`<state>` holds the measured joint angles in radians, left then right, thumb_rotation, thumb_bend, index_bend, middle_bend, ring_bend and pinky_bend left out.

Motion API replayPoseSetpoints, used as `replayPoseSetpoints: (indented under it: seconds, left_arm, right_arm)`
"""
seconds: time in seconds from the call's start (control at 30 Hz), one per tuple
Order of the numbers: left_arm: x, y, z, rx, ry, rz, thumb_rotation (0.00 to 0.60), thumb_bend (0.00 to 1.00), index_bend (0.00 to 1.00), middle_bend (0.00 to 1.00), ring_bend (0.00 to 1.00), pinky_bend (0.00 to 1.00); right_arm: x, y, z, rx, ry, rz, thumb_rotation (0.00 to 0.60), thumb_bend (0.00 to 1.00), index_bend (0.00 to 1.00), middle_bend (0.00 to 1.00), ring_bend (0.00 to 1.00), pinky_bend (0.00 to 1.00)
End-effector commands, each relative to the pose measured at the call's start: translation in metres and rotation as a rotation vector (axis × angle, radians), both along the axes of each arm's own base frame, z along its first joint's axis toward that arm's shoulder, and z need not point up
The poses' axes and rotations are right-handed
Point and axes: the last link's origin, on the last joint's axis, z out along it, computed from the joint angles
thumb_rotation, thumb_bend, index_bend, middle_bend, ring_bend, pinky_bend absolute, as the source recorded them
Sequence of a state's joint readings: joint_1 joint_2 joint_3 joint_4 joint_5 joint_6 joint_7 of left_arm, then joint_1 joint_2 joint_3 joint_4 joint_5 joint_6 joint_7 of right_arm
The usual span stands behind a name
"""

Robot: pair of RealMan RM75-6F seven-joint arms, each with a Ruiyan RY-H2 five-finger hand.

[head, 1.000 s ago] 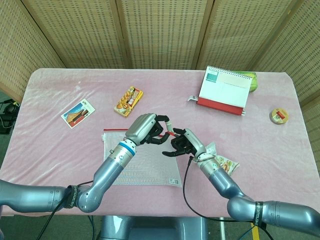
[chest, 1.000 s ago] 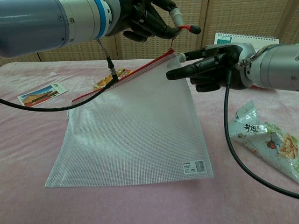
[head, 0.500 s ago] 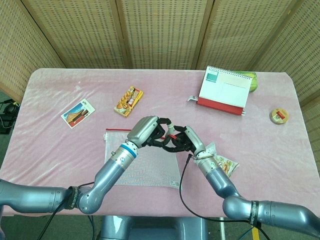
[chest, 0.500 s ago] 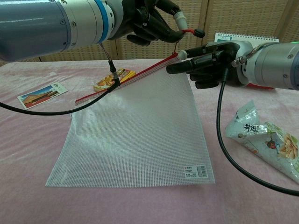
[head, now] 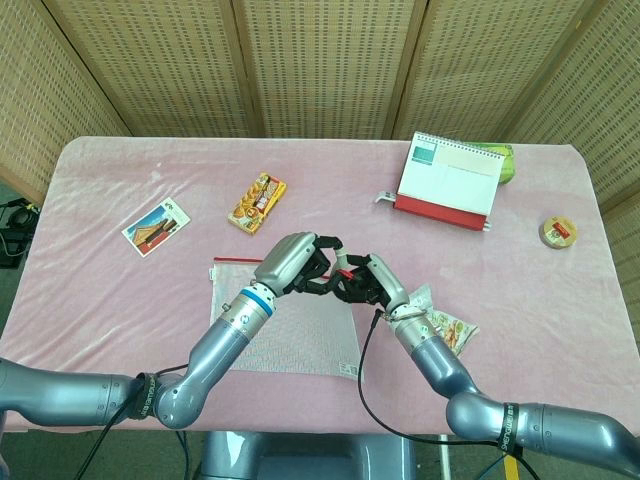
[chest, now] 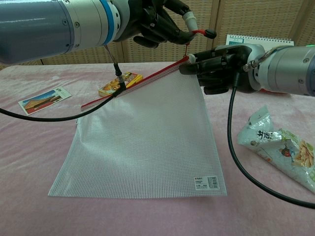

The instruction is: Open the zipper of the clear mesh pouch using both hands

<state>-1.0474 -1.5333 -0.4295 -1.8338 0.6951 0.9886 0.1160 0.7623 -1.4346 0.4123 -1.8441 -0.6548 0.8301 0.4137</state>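
Pink cloth below; your left hand pinches the red zipper pull, right hand seemingly grips the pouch corner: next, slide the pull leftward.

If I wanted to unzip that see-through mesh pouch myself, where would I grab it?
Pinch the small red zipper pull at the raised corner, coming from above as the left hand does. Steady the red zipper edge beside it from the right, where the right hand meets it. The mesh pouch is limp, so its flat body offers no firm hold.
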Motion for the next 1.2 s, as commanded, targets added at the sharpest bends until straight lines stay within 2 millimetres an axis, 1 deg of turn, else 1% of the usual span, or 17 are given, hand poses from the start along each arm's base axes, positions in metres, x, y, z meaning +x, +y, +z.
replayPoseSetpoints:
  seconds: [0.03,0.13,0.27,0.6,0.87,1.03,1.2]
  left_arm:
    - [0.0,0.0,0.0,0.0,0.0,0.001,0.6,0.56,0.89,0.99,0.96,1.0]
    - [-0.002,0.001,0.0,0.001,0.004,0.002,0.6,0.56,0.89,0.99,0.96,1.0]
    - [-0.008,0.004,0.0,0.006,0.014,0.016,0.6,0.56,0.89,0.99,0.96,1.0]
    - [-0.03,0.017,0.007,0.025,0.031,0.07,0.6,0.56,0.89,0.99,0.96,1.0]
    - [-0.043,0.023,0.012,0.023,0.047,0.096,0.6,0.56,0.89,0.99,0.96,1.0]
    - [-0.049,0.026,0.014,0.021,0.051,0.108,0.6,0.56,0.89,0.99,0.96,1.0]
    - [-0.05,0.027,0.011,0.01,0.049,0.108,0.6,0.56,0.89,0.99,0.96,1.0]
  right_arm:
    - [0.0,0.001,0.0,0.005,-0.002,0.004,0.6,0.78,0.71,0.97,0.97,1.0]
    - [0.0,0.001,0.001,0.007,-0.014,0.003,0.6,0.8,0.71,0.97,0.97,1.0]
    - [0.0,0.001,0.004,0.009,-0.046,-0.005,0.6,0.81,0.72,0.97,0.97,1.0]
    - [0.003,0.0,0.016,0.011,-0.1,0.009,0.6,0.82,0.74,0.99,0.97,1.0]
    - [0.004,-0.002,0.02,0.009,-0.133,0.005,0.6,0.82,0.74,0.99,0.97,1.0]
    - [0.005,-0.002,0.021,0.013,-0.155,-0.002,0.6,0.83,0.74,0.99,0.97,1.0]
    - [0.007,-0.002,0.022,0.006,-0.167,0.001,0.6,0.82,0.74,0.99,0.97,1.0]
